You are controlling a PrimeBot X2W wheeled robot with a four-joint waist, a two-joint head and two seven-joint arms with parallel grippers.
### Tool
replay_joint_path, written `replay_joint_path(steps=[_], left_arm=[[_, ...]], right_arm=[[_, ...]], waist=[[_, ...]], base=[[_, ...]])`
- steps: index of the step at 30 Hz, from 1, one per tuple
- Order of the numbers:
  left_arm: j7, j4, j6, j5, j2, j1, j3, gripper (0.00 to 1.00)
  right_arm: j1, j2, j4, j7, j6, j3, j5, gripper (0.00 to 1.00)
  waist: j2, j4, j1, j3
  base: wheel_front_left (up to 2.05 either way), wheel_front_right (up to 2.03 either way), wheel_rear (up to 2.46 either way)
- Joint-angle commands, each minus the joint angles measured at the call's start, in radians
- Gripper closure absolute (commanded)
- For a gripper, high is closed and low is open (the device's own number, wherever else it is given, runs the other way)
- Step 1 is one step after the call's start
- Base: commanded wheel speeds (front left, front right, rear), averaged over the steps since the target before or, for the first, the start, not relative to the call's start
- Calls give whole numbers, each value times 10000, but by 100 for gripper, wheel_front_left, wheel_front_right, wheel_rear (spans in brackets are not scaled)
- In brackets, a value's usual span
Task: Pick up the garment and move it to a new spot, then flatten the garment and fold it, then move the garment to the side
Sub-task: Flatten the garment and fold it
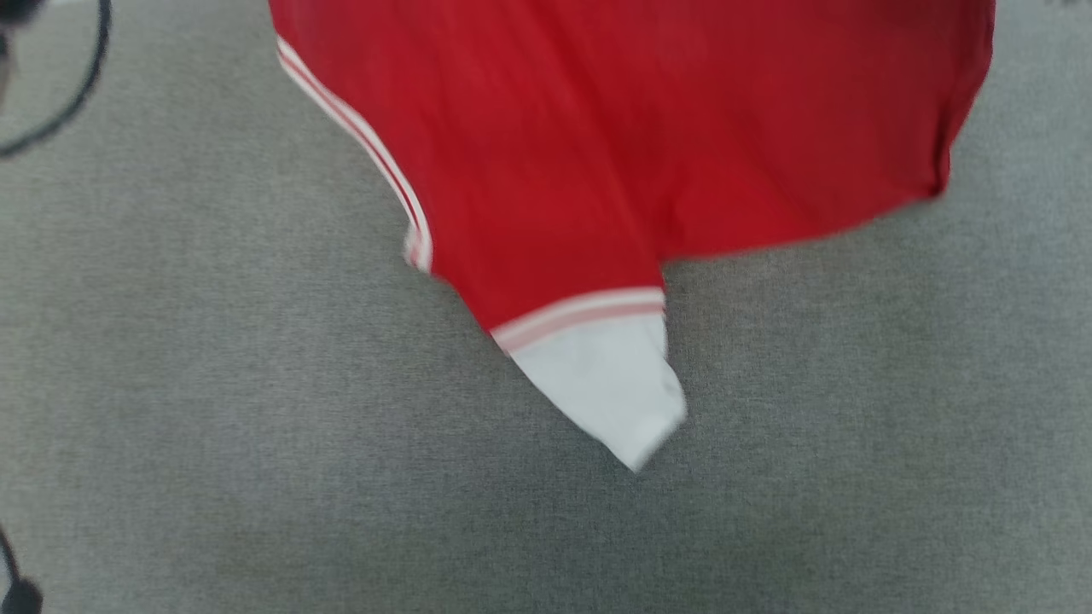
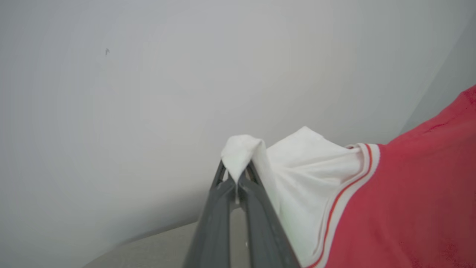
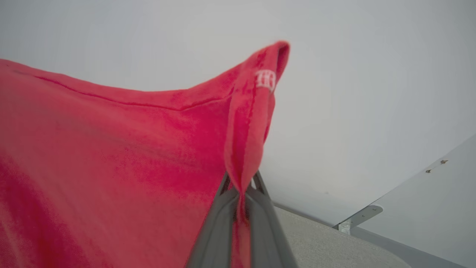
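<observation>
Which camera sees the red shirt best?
The head view: the garment hangs wide, white sleeve dangling. The left wrist view shows the left gripper pinching a white sleeve end; the right wrist view shows the right gripper pinching a red edge.

I read the shirt (image 1: 597,128) as soft matt knit cloth. Work surface (image 1: 213,384): grey, matt, felt-like fabric. Left gripper (image 2: 237,166) fingers (image 2: 212,223): smooth matt dark-grey plastic. Wall (image 2: 148,93): smooth, matt, pale finish.
</observation>
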Motion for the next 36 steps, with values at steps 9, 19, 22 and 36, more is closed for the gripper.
replay_joint_path(steps=[9,19,22,36], left_arm=[[-2562,2142,86,1396,-777,-2470,159,100],[-5553,3534,-303,2314,-1417,-3586,335,100],[-5596,3889,-900,2266,-1529,-2968,105,100],[-1694,2522,-1288,-421,-1284,1240,-1587,100]], right_arm=[[-1892,1042,2215,-2752,-6,-500,-1893,100],[-2824,2045,4689,-6112,-6,-1181,-4022,100],[-2447,2259,5304,-5994,-6,-884,-4177,100],[358,2230,5135,-4235,-6,751,-1986,100]], waist=[[0,-244,0,788],[0,-117,0,1243],[0,14,0,1171],[0,564,0,335]], base=[[0,0,0],[0,0,0],[0,0,0],[0,0,0]])
